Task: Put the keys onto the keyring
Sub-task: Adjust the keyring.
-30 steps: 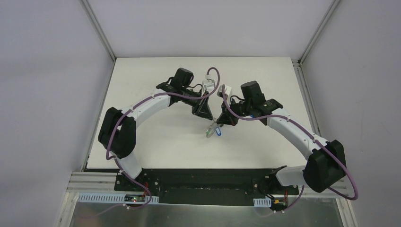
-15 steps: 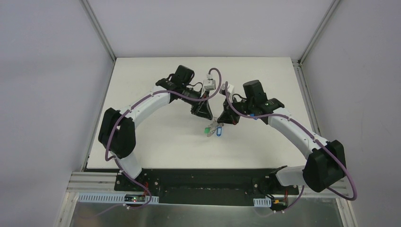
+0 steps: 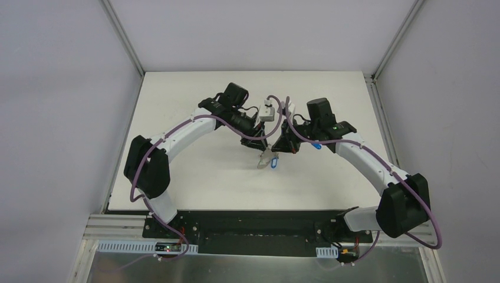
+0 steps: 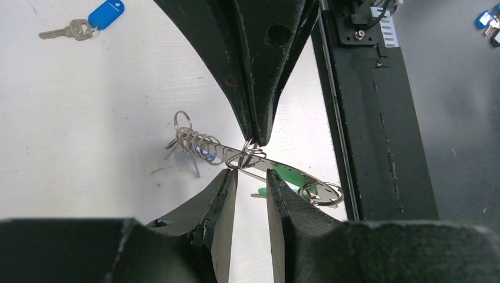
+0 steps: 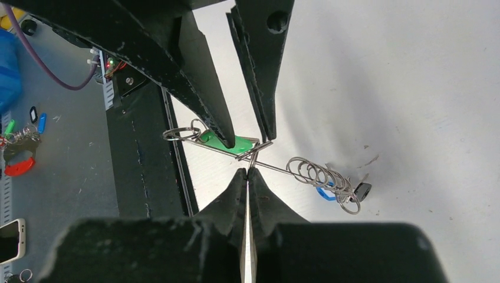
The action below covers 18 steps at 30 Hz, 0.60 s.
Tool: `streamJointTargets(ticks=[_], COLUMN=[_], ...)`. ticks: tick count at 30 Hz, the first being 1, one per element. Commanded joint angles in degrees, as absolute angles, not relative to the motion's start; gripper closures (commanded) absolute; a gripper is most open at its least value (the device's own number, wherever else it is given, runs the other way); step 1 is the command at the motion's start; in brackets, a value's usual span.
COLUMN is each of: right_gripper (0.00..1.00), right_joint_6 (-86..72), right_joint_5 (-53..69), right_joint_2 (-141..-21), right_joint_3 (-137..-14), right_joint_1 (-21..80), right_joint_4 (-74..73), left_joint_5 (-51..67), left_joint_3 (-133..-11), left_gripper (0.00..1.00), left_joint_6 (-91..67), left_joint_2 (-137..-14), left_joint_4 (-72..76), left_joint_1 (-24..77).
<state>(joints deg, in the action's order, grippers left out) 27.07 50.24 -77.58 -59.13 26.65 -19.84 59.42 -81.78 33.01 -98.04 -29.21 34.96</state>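
The keyring (image 4: 259,163) hangs above the table as a pale grey strip with a bunch of metal rings (image 5: 315,174) and a small black tag (image 5: 362,190). My right gripper (image 5: 247,171) is shut on one small ring of it. A green key head (image 5: 227,141) lies along the strip. My left gripper (image 4: 250,175) is open right at the strip, nothing between its fingers (image 5: 206,88). A blue-headed key (image 4: 106,13) lies loose on the white table. In the top view both grippers meet over the keyring (image 3: 267,158) at mid-table.
The black base plate (image 4: 377,118) runs along the table's near edge, away from the keyring. Beyond it, off the table, lie spare keys (image 4: 489,23), a phone (image 5: 12,239) and a red item (image 5: 17,168). Grey walls enclose the table.
My left gripper's jaws have parted and it has shifted right toward the other gripper. The keyring has turned, and the green key head no longer shows in the top view. The right gripper stays shut.
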Motion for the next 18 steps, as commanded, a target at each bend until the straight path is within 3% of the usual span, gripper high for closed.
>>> streamJointTargets(ticks=[1, 18], right_gripper=[1.0, 1.0], right_joint_6=[26.7, 26.2], right_joint_5=[54.0, 55.0], right_joint_2=[-77.2, -77.2], right_joint_3=[-58.8, -58.6], right_joint_1=[26.3, 25.9], right_joint_4=[-17.6, -17.2], left_joint_5=[58.6, 61.5], left_joint_3=[-85.1, -88.2], left_gripper=[0.73, 0.72], left_joint_6=[39.4, 44.9], left_joint_2=[-97.8, -99.5], left_joint_4=[-31.8, -38.0], left_joint_1=[35.5, 34.1])
